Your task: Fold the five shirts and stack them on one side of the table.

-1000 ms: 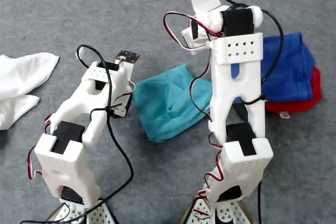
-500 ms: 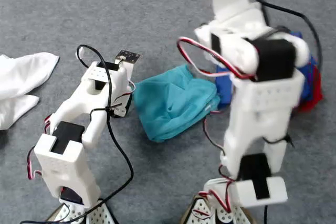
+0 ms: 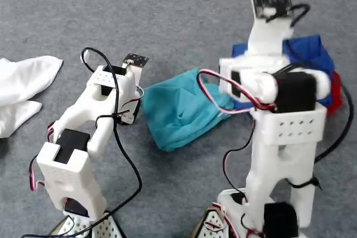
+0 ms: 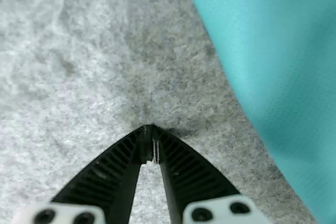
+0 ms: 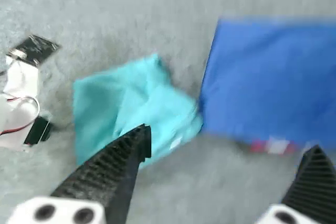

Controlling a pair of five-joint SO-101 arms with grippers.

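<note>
Nothing legible from where I work: no word, number or sign can be read on the desk [image 3: 167, 20] or the shirts. A small white tag [image 5: 271, 144] at the edge of the red shirt [image 3: 337, 88] is too blurred to make out.

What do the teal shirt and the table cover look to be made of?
The teal shirt: probably thin knit cloth, matte; it lies in soft creases. The table cover: looks like grey felt or low carpet, matte, fuzzy mottled nap.
</note>
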